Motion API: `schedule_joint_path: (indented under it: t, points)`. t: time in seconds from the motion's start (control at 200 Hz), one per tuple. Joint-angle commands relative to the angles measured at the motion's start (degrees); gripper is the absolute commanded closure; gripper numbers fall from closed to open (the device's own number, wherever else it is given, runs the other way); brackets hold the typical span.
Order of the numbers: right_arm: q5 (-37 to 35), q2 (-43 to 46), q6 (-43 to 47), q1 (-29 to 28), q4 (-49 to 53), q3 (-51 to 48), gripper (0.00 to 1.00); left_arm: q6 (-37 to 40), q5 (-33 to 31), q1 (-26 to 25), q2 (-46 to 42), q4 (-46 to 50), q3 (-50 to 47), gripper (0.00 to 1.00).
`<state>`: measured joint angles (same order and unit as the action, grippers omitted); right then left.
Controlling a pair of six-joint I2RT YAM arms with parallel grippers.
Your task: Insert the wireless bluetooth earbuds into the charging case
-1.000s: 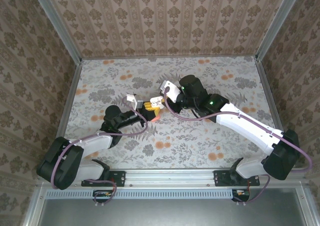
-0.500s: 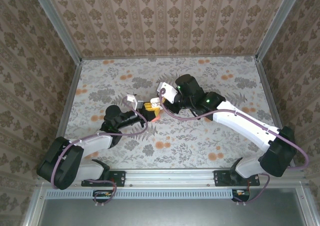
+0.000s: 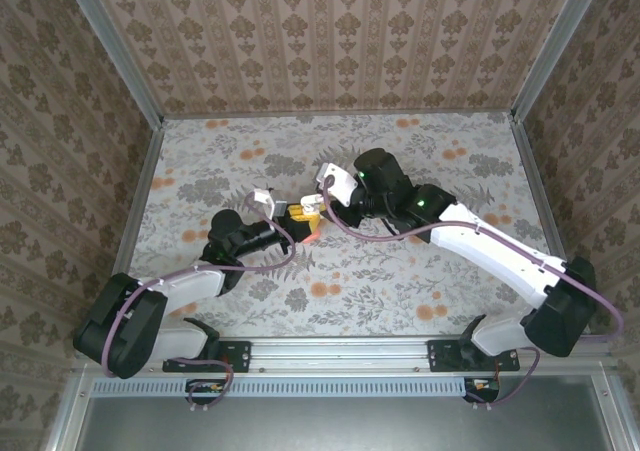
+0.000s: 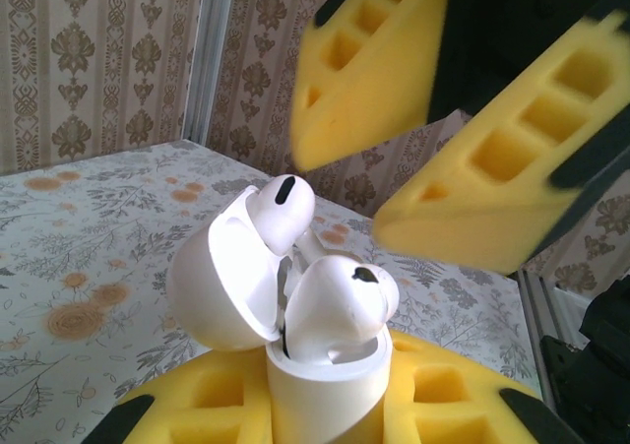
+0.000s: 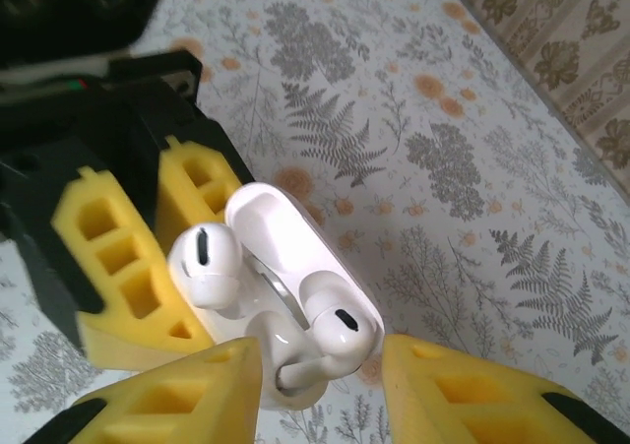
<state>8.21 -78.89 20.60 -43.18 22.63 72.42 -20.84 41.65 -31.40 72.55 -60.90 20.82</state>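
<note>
The white charging case (image 4: 325,385) stands upright with its lid (image 4: 221,282) swung open, and my left gripper (image 4: 325,419) is shut on its body between yellow foam pads (image 4: 197,405). Two white earbuds rest in the case: one (image 4: 281,213) against the lid and one (image 4: 340,306) tilted in the near socket. In the right wrist view the same earbuds (image 5: 207,267) (image 5: 340,331) sit in front of the lid (image 5: 285,242). My right gripper (image 5: 320,395) hovers just above them, open, its pads (image 5: 172,395) apart on either side of the nearer earbud. From above, both grippers (image 3: 293,221) (image 3: 312,209) meet mid-table.
The table (image 3: 420,281) has a floral print cloth, and patterned walls (image 3: 330,41) enclose it on three sides. A metal rail (image 3: 340,351) runs along the near edge by the arm bases. Both arms reach in toward the centre.
My right gripper has opened, and its pads have parted from the nearer earbud, which stays in the case. The right wrist shifted slightly. The left arm has held still.
</note>
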Motion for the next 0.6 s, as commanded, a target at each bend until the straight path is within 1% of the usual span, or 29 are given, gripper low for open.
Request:
schedule_joint_path:
  t: [0.0,0.1,0.185,0.31,0.36,0.42,0.535,0.595]
  points:
    - [3.28,3.92,-3.75,-0.18,-0.99,-1.1,0.61,1.99,-0.31,0.04,-1.45,-2.38,0.02,0.87]
    - [4.71,5.12,-7.22,0.26,-2.27,-1.92,0.61,3.1,0.0,0.02,-1.63,-2.81,-0.15,0.87]
    - [6.74,5.35,-12.27,1.78,-2.76,-2.0,0.61,5.29,0.7,-0.06,-1.85,-3.21,-0.6,0.87]
    - [13.07,5.25,-21.54,5.77,-3.67,-1.93,0.63,8.47,0.46,-0.11,-2.39,-3.07,-1.41,0.88]
    - [16.83,5.0,-24.9,7.45,-3.75,-1.7,0.64,9.71,0.45,-0.13,-2.57,-2.92,-1.66,0.88]
    - [19.04,4.76,-29.27,8.72,-4.36,-1.79,0.64,11.02,0.47,-0.16,-2.75,-2.49,-1.83,0.88]
    - [24.13,4.24,-34.59,9.65,-6.53,-2.52,0.64,13.14,0.5,-0.37,-2.77,-2.18,-1.92,0.88]
    - [25.28,3.67,-36.27,9.6,-6.68,-2.56,0.64,13.84,0.54,-0.42,-2.77,-1.98,-1.92,0.88]
